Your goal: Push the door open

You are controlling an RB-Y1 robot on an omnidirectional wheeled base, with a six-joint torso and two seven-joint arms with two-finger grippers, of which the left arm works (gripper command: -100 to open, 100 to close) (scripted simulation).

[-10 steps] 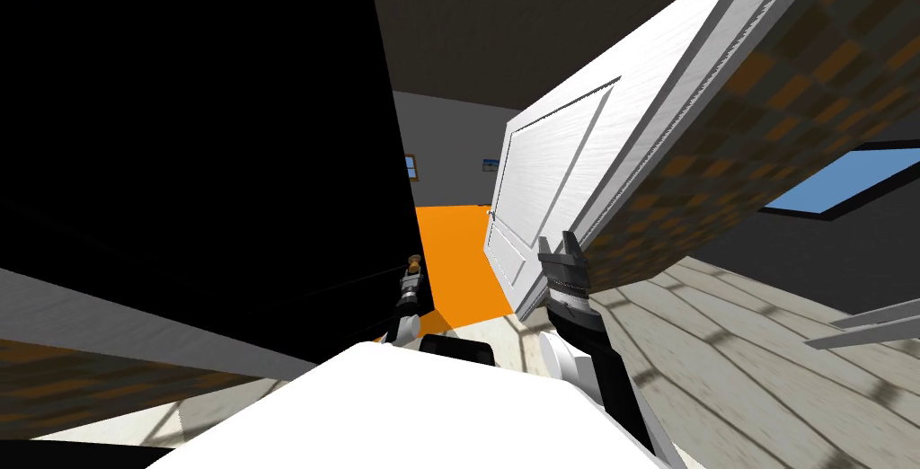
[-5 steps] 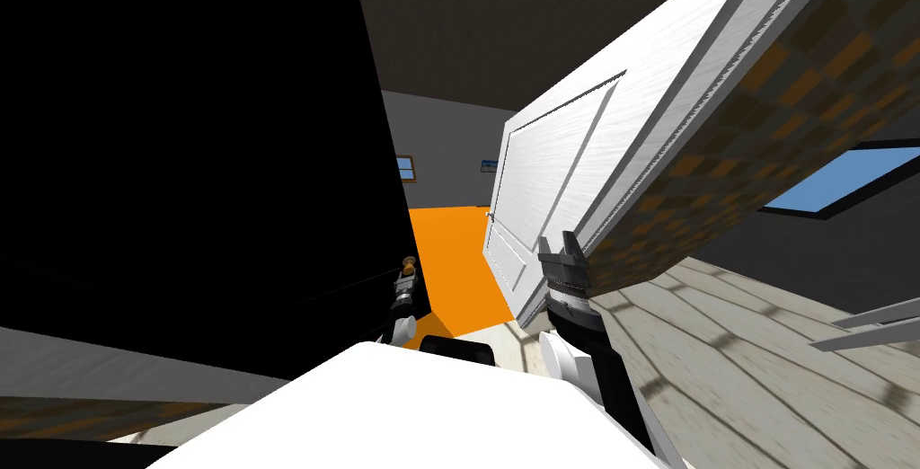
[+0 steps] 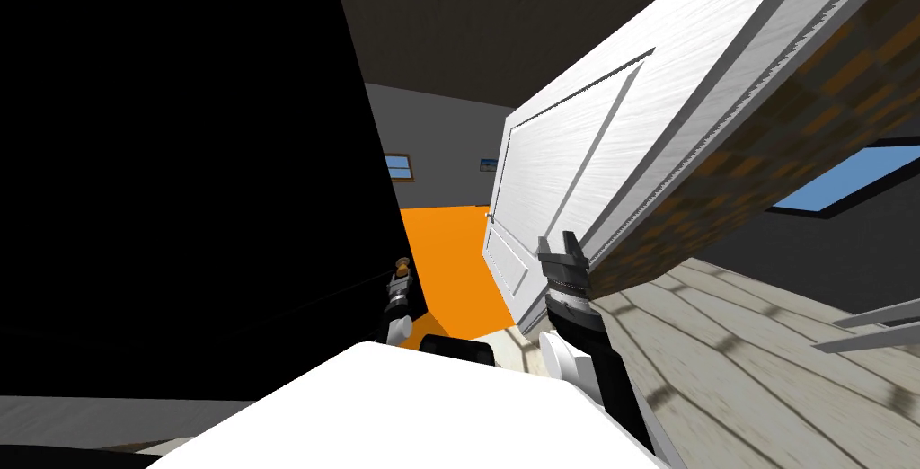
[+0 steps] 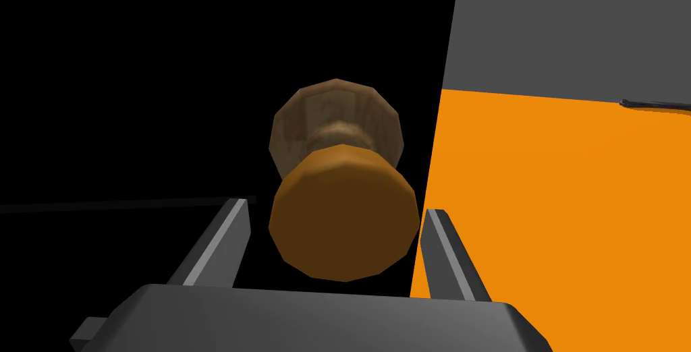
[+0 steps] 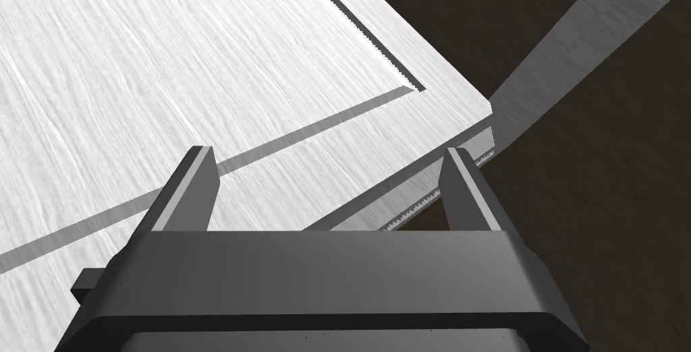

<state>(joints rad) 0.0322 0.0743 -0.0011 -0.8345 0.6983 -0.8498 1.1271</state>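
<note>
A white panelled door (image 3: 557,167) stands swung open to the right of an orange-floored opening (image 3: 449,257). My right gripper (image 3: 557,241) is open beside the door's lower panel, near its frame edge; the right wrist view shows the door's face (image 5: 135,65) close behind the open right gripper (image 5: 330,152). A brown round knob (image 4: 344,226) sits between the fingers of my open left gripper (image 4: 334,206), close to one finger (image 4: 438,240) and apart from the other. In the head view that knob (image 3: 402,265) lies at the edge of a large black area (image 3: 180,149), with my left gripper (image 3: 398,282) just below it.
A brown chequered wall (image 3: 764,158) runs along the right of the door, with a blue window (image 3: 827,181) beyond it. Pale tiled floor (image 3: 737,356) lies to my right. A grey far wall (image 3: 440,140) closes the orange-floored room.
The whole head view has shifted: the black area fills more of the left, and the white door looms larger. My left gripper and the knob have drifted slightly left. The right gripper holds its place.
</note>
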